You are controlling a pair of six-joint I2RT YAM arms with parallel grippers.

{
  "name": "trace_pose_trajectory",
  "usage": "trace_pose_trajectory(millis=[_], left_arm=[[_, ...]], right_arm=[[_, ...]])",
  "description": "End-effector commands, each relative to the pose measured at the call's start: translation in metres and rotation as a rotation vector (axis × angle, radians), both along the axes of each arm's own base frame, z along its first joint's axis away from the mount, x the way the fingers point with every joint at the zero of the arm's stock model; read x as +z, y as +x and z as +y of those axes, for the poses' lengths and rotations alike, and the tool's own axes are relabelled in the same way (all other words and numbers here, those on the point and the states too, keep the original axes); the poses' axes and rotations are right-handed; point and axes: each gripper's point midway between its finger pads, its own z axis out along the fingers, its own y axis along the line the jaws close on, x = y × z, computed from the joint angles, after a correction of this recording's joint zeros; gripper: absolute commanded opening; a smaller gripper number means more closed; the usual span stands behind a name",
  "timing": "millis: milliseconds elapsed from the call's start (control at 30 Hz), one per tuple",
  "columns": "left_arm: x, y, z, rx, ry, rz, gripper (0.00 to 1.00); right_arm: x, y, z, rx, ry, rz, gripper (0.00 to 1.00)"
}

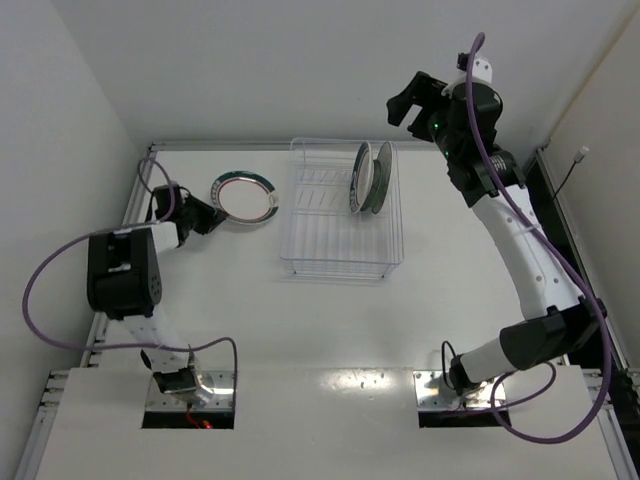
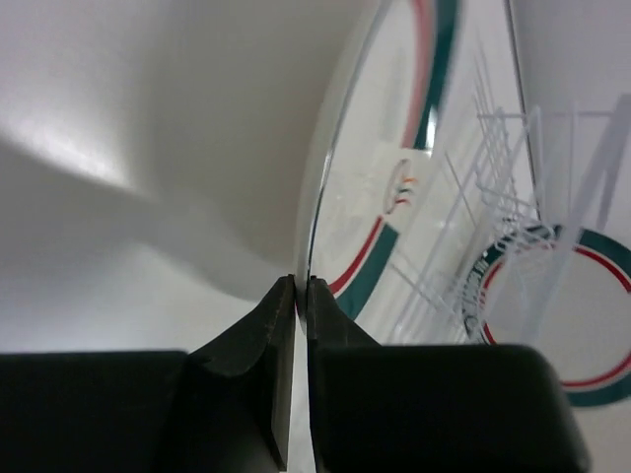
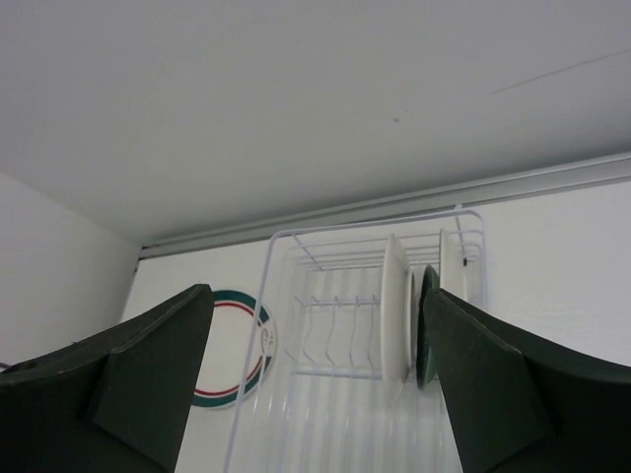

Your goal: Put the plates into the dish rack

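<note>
You are pinching the red-ringed plate (image 1: pixel 245 195) by its rim with the left gripper (image 2: pixel 301 286) toward the far-left corner of the table (image 1: pixel 220 310), the right gripper (image 1: pixel 410 100) hanging wide open, and next you are facing a lift and tilt upright into a free slot of the dish rack (image 1: pixel 320 240).

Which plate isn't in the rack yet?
The white plate with the red ring and green rim: it sits left of the dish rack, its edge pinched by the left gripper, while the other plates stand upright inside.
</note>
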Motion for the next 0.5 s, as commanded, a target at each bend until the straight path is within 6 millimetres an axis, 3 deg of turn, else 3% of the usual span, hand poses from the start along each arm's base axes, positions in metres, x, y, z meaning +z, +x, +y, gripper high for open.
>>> trace_pose_trajectory(millis=[0,33,67,133,167,233,267,300,333,367,467], left_arm=[[0.087,-0.015,0.014,0.016,0.087,-0.168,0.0],[0.104,-0.02,0.021,0.037,0.111,-0.195,0.0],[0.141,-0.029,0.024,0.06,0.148,-0.272,0.0],[0.172,-0.043,0.027,0.075,0.171,-0.32,0.0],[0.208,-0.054,0.023,0.07,0.181,-0.404,0.0],[0.243,-0.067,0.015,0.051,0.173,-0.476,0.0],[0.254,-0.074,0.009,0.026,0.168,-0.509,0.0],[0.278,-0.086,0.004,0.021,0.165,-0.563,0.0],[0.29,-0.092,0.0,0.013,0.167,-0.585,0.0],[0.297,-0.098,-0.006,0.005,0.155,-0.595,0.0],[0.303,-0.108,-0.037,-0.086,0.113,-0.591,0.0]], right_arm=[[0.009,0.005,0.026,0.16,0.104,-0.038,0.85],[0.002,0.009,0.029,0.195,0.123,-0.022,0.85],[-0.003,0.016,0.043,0.308,0.157,-0.021,0.85],[-0.022,0.021,0.064,0.446,0.278,0.028,0.86],[-0.028,0.025,0.084,0.62,0.337,0.005,0.88],[-0.039,0.01,0.114,0.856,0.547,0.088,0.92],[-0.019,0.008,0.119,0.957,0.569,-0.05,0.93],[-0.047,0.016,0.131,1.007,0.638,-0.005,0.93],[-0.047,0.008,0.14,1.061,0.77,0.058,0.94],[-0.036,-0.003,0.143,1.138,0.773,-0.046,0.94],[-0.055,-0.005,0.164,1.212,0.846,0.033,1.0]])
